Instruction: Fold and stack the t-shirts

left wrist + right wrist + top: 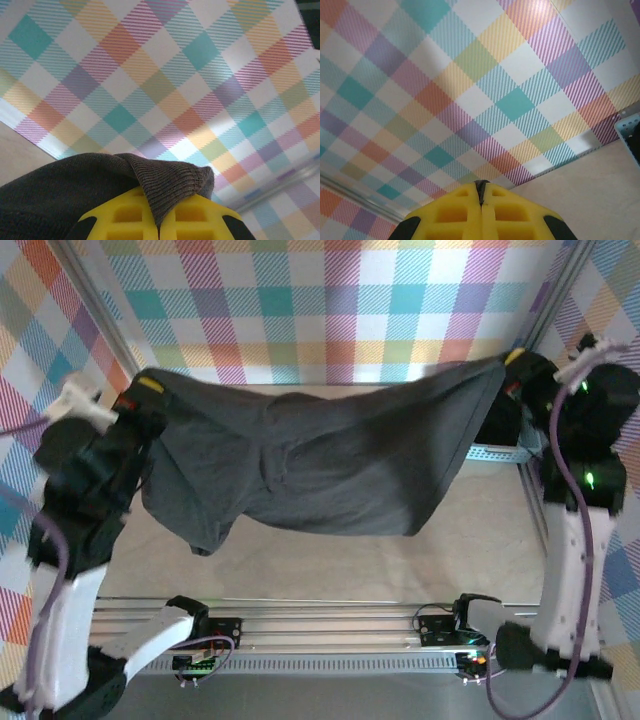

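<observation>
Both arms are raised above the bench, elbows bent, one at each side of it. The left tool is pressed together on a ribbed edge of the t-shirt, the cloth draped over its yellow tip. The right tool is pressed together too, pinching the shirt's other upper corner. The bench is pale beige, with a metal rail along its near edge. A bright checked wall stands behind it and a light blue basket sits at its right side. The t-shirt is dark charcoal and wrinkled, stretched between the tools and hanging above the bench, sagging lowest toward the bench's left side.
</observation>
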`<state>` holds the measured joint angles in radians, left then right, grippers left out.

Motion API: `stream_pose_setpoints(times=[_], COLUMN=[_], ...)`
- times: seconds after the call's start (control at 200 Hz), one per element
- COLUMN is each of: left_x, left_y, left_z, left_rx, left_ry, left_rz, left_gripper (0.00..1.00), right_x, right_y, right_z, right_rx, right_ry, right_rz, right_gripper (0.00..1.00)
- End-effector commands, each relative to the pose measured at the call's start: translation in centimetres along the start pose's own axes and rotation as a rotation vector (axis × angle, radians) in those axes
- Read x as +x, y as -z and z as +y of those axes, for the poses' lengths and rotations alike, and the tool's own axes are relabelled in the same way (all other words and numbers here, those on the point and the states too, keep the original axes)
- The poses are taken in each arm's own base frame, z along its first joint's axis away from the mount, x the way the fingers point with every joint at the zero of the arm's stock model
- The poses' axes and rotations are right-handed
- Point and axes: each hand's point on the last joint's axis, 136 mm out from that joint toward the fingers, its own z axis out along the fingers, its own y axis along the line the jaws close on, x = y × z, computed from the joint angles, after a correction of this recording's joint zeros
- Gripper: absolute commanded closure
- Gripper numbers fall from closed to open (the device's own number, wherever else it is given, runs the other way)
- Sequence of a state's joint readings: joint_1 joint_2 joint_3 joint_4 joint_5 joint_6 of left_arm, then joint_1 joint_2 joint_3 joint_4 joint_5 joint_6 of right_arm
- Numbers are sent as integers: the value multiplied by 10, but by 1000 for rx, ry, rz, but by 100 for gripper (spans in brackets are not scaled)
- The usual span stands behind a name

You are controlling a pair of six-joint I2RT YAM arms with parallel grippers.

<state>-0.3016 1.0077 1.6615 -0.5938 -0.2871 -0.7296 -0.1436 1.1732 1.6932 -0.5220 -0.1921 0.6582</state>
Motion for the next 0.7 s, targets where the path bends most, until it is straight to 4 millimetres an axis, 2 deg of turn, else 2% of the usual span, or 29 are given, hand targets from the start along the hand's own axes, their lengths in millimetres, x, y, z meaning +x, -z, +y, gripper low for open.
stream_pose_setpoints(times=[0.0,0.06,0.085,0.1,0.13,0.15,0.195,0.245,0.31,0.385,0.465,0.545,0.59,0.65,0.695], left_x=[57,77,88,94,111,121,141,151,158,159,172,190,203,218,229], left_y=[-118,-175,-197,-209,-231,-244,-260,-261,-247,-214,-164,-113,-89,-65,-54], left_z=[58,94,109,117,132,141,155,167,178,194,226,258,276,297,312], left_rx=[-203,-275,-295,-306,-321,-328,-348,-394,-438,-502,-622,-715,-754,-796,-823], left_ry=[49,117,141,156,186,204,215,173,120,80,46,32,32,38,59], left_rz=[194,282,328,358,427,474,552,588,606,596,618,643,655,671,692], left_gripper=[100,100,100,94,68,54,38,21,5,4,7,12,15,20,24], right_x=[23,43,52,61,76,84,102,120,138,158,190,235,267,309,340], right_y=[-90,-130,-144,-153,-165,-171,-178,-178,-169,-153,-131,-104,-88,-67,-53], right_z=[-54,-72,-78,-82,-88,-90,-90,-91,-97,-108,-120,-122,-121,-118,-118], right_rx=[99,129,141,152,178,192,215,234,248,265,288,288,291,302,312], right_ry=[-73,-88,-94,-96,-94,-83,-45,-1,12,1,-22,-36,-31,-30,-50], right_rz=[110,205,253,290,355,385,441,473,493,526,592,669,728,805,861], right_gripper=[100,99,85,76,59,52,41,35,32,31,33,38,40,50,52])
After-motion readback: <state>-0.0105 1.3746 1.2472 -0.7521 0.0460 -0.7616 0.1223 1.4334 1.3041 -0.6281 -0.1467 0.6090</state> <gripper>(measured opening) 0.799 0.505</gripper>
